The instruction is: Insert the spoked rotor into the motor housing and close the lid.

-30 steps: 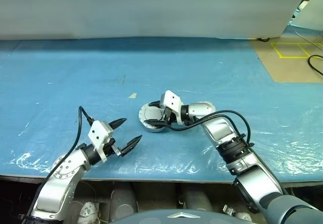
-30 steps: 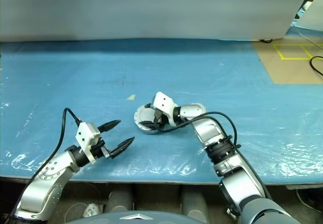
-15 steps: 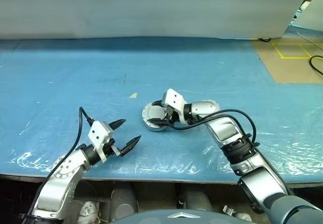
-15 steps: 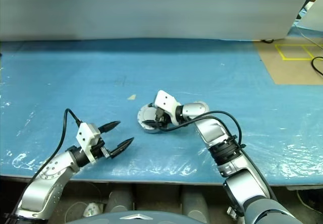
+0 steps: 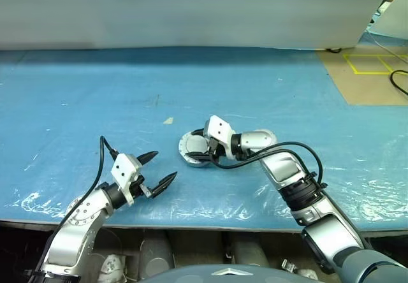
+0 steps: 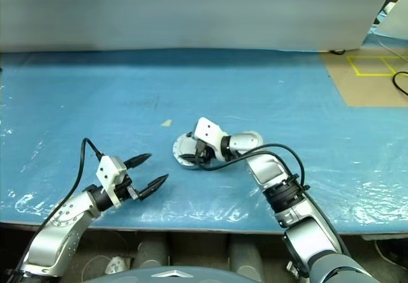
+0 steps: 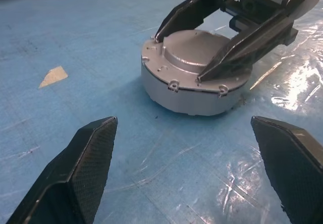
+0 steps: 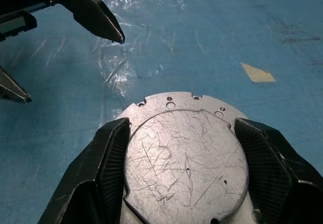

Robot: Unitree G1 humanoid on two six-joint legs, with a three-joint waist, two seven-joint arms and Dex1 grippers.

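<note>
Right gripper (image 7: 228, 37) is straddling the closed motor housing (image 7: 194, 77) mid-mat, fingers bracketing its raised top as if gripping to steady it; left gripper (image 5: 157, 170) is hanging wide open and empty nearby.

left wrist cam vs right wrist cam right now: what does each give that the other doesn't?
Left wrist: the side wall of the motor housing, with the right claw astride its raised centre. Right wrist: the scratches across the housing's top face, plus the left claw, open, beyond it. Both: the housing, the blue table cover and a tan tape scrap.
</note>
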